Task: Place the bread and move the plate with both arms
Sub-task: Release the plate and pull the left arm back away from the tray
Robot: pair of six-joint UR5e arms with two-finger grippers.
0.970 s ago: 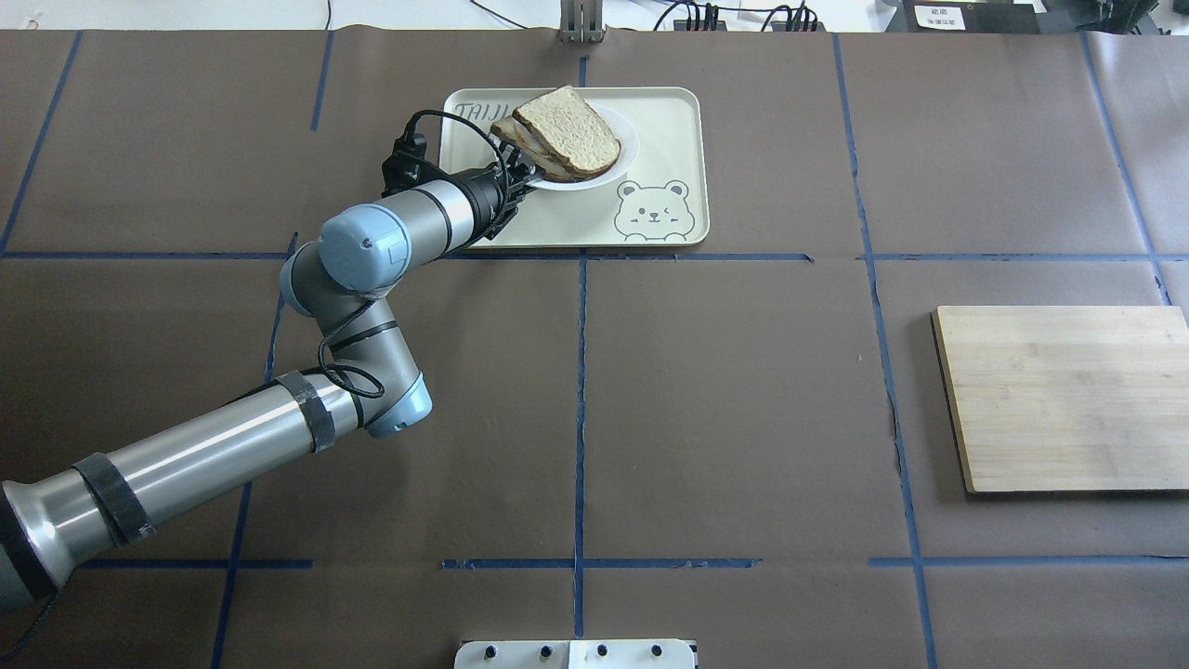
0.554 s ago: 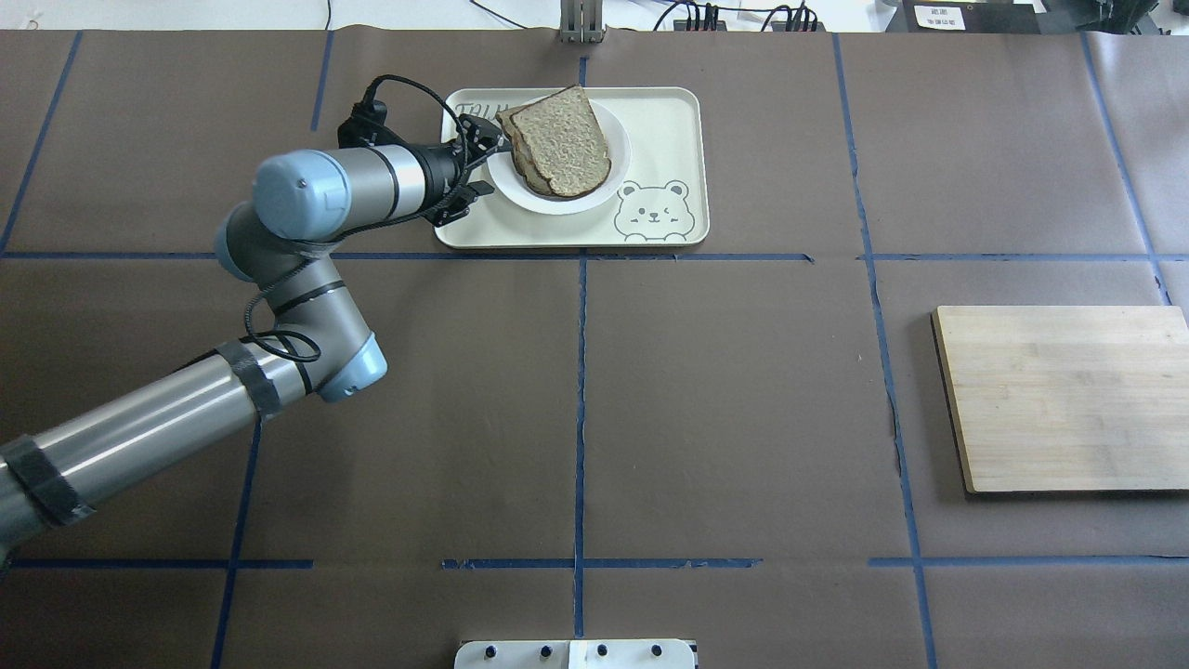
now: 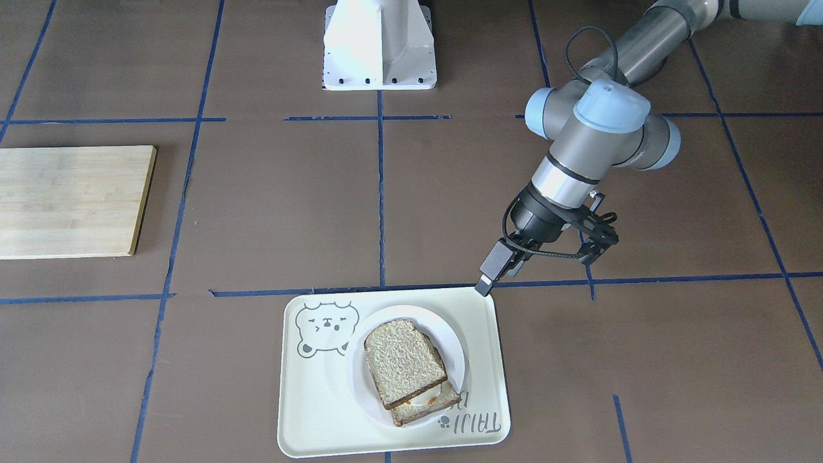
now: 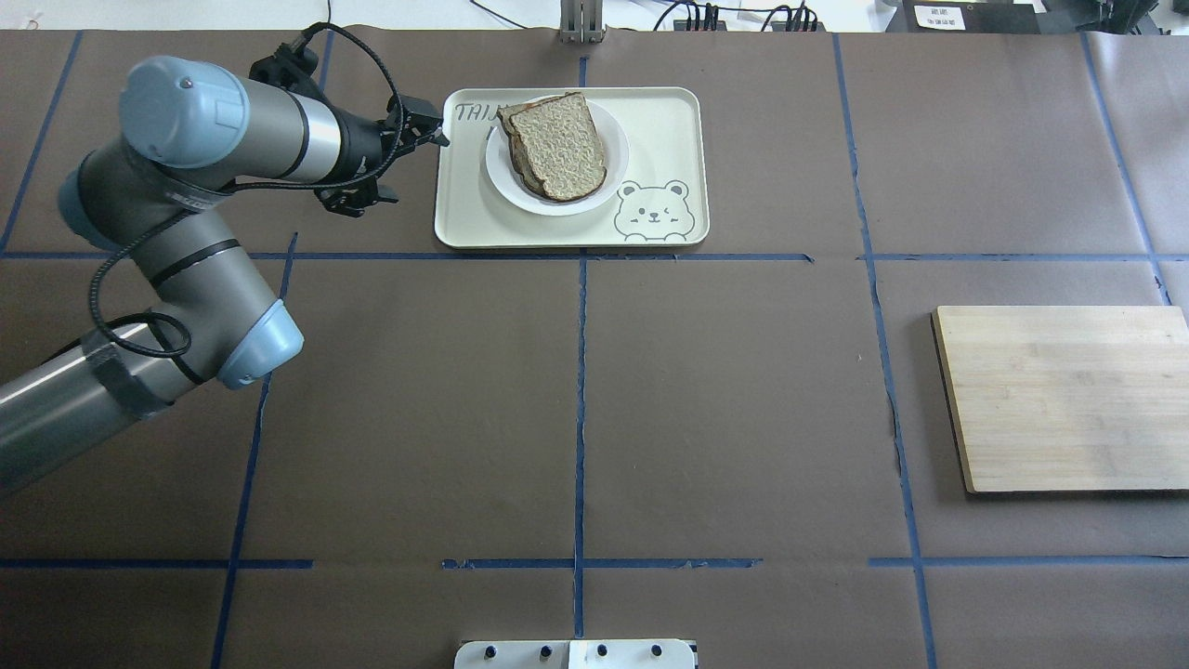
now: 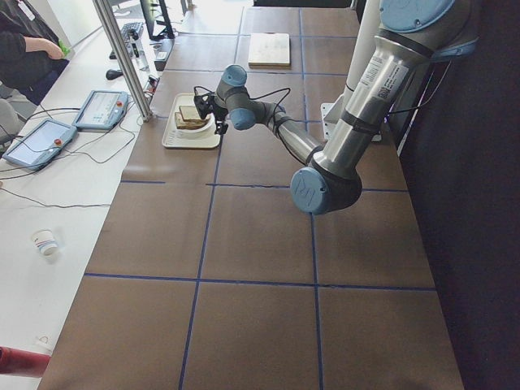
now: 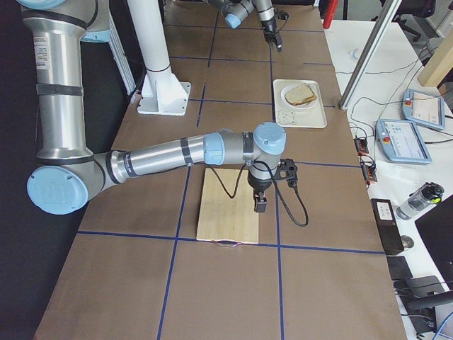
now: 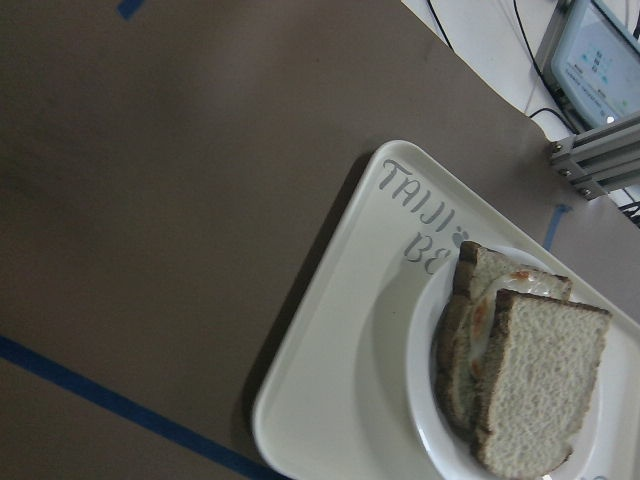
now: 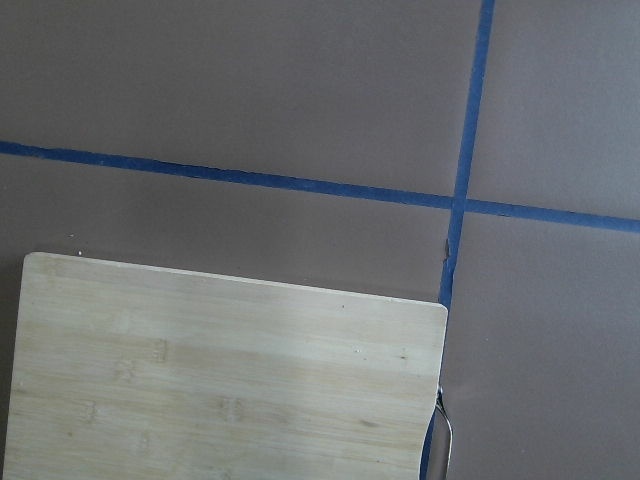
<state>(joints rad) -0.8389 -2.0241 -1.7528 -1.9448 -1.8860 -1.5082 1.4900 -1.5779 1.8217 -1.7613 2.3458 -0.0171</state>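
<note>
The bread (image 4: 557, 144) lies on top of an egg-topped toast slice (image 3: 424, 402) on the small white plate (image 4: 502, 178). The plate rests on the cream bear tray (image 4: 659, 121). The bread also shows in the front view (image 3: 404, 361) and the left wrist view (image 7: 540, 380). My left gripper (image 4: 409, 165) is open and empty, just off the tray's left edge, clear of the plate; in the front view (image 3: 543, 260) its jaws stand wide apart. My right gripper (image 6: 260, 205) shows only in the exterior right view, above the wooden board; I cannot tell whether it is open or shut.
A wooden cutting board (image 4: 1068, 400) lies at the table's right side. The white base block (image 3: 379, 45) stands at the robot's edge. Blue tape lines cross the brown table cover. Operator tablets and cables lie beyond the far edge (image 6: 414, 106).
The left gripper let go of the plate's left rim and drew back to the left, off the tray. The plate with the bread settled flat on the tray.
</note>
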